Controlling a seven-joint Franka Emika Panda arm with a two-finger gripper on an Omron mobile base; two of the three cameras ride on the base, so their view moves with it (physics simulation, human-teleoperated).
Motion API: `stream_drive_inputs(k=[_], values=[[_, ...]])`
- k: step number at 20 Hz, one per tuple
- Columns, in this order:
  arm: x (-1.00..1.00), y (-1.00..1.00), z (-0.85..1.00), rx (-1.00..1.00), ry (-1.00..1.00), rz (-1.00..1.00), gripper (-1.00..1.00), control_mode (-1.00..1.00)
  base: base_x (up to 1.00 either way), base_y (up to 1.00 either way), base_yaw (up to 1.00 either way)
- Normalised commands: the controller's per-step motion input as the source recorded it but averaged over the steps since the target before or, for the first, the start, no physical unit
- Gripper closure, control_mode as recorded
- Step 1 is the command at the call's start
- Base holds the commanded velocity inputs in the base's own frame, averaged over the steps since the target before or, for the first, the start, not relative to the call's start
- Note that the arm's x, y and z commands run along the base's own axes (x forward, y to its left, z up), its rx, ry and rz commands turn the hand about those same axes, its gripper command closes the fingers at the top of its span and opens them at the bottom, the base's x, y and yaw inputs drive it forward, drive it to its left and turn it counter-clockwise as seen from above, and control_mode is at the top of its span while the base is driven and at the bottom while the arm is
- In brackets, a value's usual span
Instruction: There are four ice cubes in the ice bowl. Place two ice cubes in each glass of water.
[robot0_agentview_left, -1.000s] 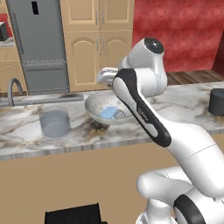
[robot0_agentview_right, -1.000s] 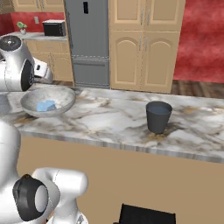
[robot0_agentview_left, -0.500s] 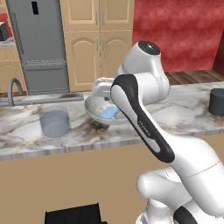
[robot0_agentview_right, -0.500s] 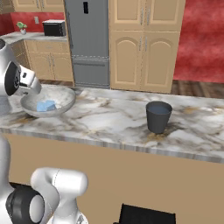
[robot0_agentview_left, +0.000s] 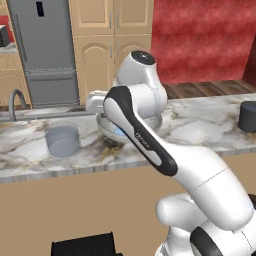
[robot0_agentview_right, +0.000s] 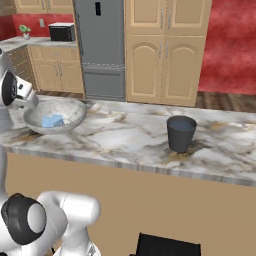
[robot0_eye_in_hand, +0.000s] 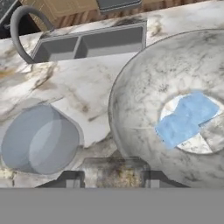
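Observation:
The ice bowl (robot0_eye_in_hand: 140, 87) is wide, mottled grey and whitish at the bottom, with pale blue ice cubes (robot0_eye_in_hand: 187, 117) lying in it. It also stands at the counter's left (robot0_agentview_right: 70, 111), its ice cubes (robot0_agentview_right: 52, 121) showing blue. My gripper (robot0_eye_in_hand: 113, 180) hangs over the bowl's near rim, open, with nothing between its fingertips. The grey-blue glass of water (robot0_eye_in_hand: 39, 140) stands just left of the bowl (robot0_agentview_left: 62, 141). The dark charcoal glass (robot0_agentview_right: 180, 133) stands far right (robot0_agentview_left: 247, 116). My arm hides most of the bowl in the left base view.
A steel sink (robot0_eye_in_hand: 87, 41) with a curved faucet (robot0_eye_in_hand: 19, 26) lies behind the grey-blue glass. The marble counter (robot0_agentview_right: 125, 135) runs wide between bowl and dark glass. A fridge (robot0_agentview_right: 100, 45) and wooden cabinets stand behind.
My arm has swung left, carrying the hand from over the bowl's middle to its rim on the grey-blue glass's side. Bowl and glasses have stayed put.

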Motion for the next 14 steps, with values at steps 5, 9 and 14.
stream_drive_inputs(k=[5,9,14], values=[[0.42,0.6,-0.02,0.0,0.12,0.0,1.0,-1.0,0.0,0.0,0.0],[0.34,0.56,-0.12,-0.01,0.13,0.0,1.0,-1.0,0.0,0.0,0.0],[0.29,0.6,-0.27,-0.04,0.17,0.0,1.0,-1.0,0.0,0.0,0.0]])
